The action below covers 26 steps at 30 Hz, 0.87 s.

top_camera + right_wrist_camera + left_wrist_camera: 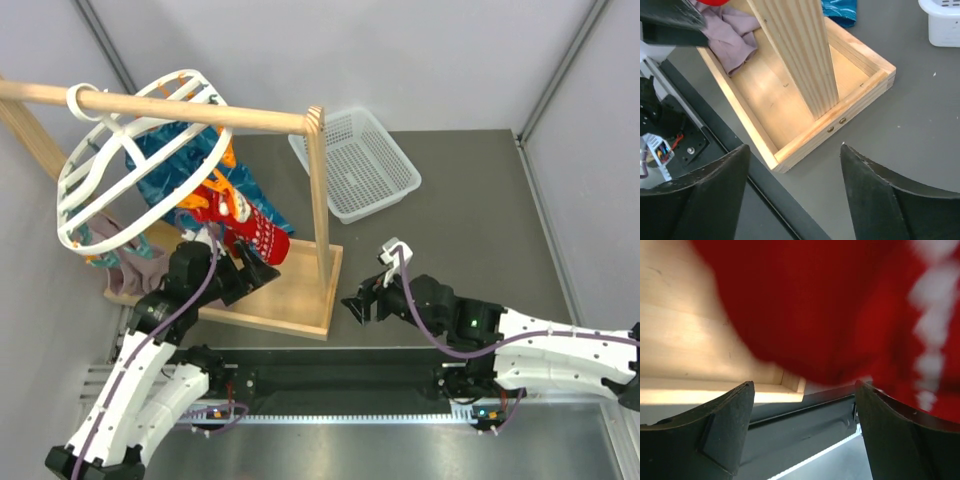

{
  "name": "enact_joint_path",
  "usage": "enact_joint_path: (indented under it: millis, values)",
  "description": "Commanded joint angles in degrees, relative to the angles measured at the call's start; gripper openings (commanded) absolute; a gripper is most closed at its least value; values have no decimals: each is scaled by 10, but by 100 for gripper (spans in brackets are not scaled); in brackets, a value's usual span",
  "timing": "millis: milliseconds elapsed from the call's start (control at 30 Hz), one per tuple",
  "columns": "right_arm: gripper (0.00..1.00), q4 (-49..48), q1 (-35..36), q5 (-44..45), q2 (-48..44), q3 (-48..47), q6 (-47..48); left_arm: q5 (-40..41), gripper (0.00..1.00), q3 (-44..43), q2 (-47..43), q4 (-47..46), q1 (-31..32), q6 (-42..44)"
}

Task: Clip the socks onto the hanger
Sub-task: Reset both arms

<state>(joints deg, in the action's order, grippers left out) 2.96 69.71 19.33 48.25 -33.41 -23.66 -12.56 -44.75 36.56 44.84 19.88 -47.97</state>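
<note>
The white oval hanger (63, 185) hangs by its hook from the wooden rail at the upper left. Red socks (262, 232) with white patterning dangle from orange clips at its lower right rim. My left gripper (264, 271) is open right under the lowest sock. In the left wrist view the blurred red sock (805, 305) fills the top, above the open left gripper (805, 385), with nothing between the fingers. My right gripper (357, 305) is open and empty over the dark table, beside the stand's near right corner; its wrist view shows the right gripper (794, 147) just off that corner.
The wooden stand's post (318, 190) rises from a tray-like base (790, 150). Teal-blue cloths (175, 160) hang inside the hanger. A mauve-grey cloth (735, 35) droops into the base. A white mesh basket (355, 165) sits behind the post.
</note>
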Motion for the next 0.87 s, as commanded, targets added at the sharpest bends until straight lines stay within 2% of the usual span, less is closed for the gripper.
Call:
enact_joint_path:
  millis: [0, 33, 167, 367, 600, 700, 833]
  values:
    - [75, 41, -10, 12, -27, -37, -4, -33, 84, 34, 14, -175, 2, -23]
    - [82, 54, -14, 31, -31, -38, -16, -38, 84, 35, 24, -179, 7, -15]
    - [91, 76, -32, 41, -41, -18, -80, -31, 85, 58, 38, -208, 59, 32]
    - [100, 42, -39, 61, -64, 67, -160, -34, 86, 142, -52, -285, 109, 52]
    - [100, -109, -38, 66, -150, 210, -219, -87, 88, 263, -157, -349, 110, 23]
    - [100, -100, -39, 84, -193, 224, -241, -112, 88, 284, -196, -364, 110, -5]
    - [100, -63, -39, 106, -232, 221, -244, -129, 90, 288, -253, -335, 110, 2]
